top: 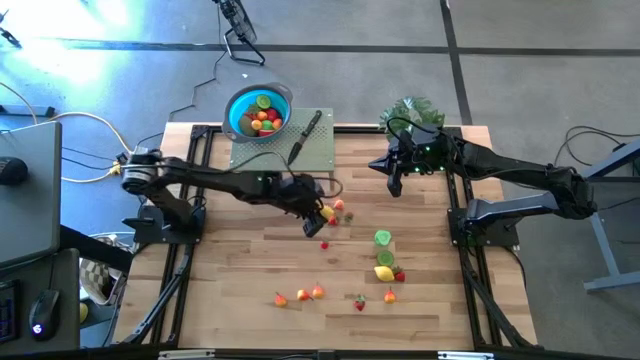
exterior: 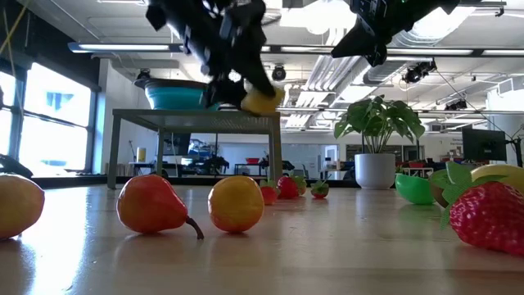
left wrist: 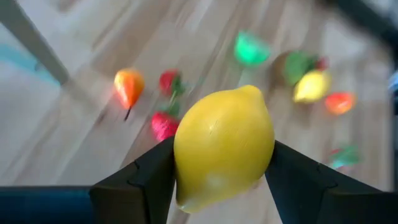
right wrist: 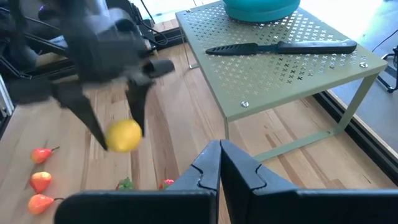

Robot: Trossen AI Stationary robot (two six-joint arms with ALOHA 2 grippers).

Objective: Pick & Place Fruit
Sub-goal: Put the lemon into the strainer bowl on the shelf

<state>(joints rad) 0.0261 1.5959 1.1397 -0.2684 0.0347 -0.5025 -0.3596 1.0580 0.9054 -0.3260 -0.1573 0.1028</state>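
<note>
My left gripper (top: pixel 322 216) is shut on a yellow lemon (left wrist: pixel 224 148) and holds it above the middle of the table, in front of the green stand (top: pixel 285 152). On that stand is the blue bowl (top: pixel 259 112), with several fruit pieces in it. More toy fruit lies on the wood: green halves (top: pixel 383 238), a second lemon (top: pixel 384 272), a strawberry (top: pixel 399 275) and small pears (top: pixel 300 295). My right gripper (top: pixel 397 186) hangs shut over the far right of the table, holding nothing. My left gripper pinches the lemon across its middle, one finger (left wrist: pixel 146 177) on each flank (left wrist: pixel 185 155), with the lemon's pointed end sticking out past the fingers. The fingers slant down from the table's left side. The lemon (exterior: pixel 262 100) hangs clear of the table.
A black-handled knife (top: pixel 305 136) lies on the stand beside the bowl. A leafy potted plant (top: pixel 410 112) stands at the far right, close to my right gripper. Bare wood lies at the near left of the table.
</note>
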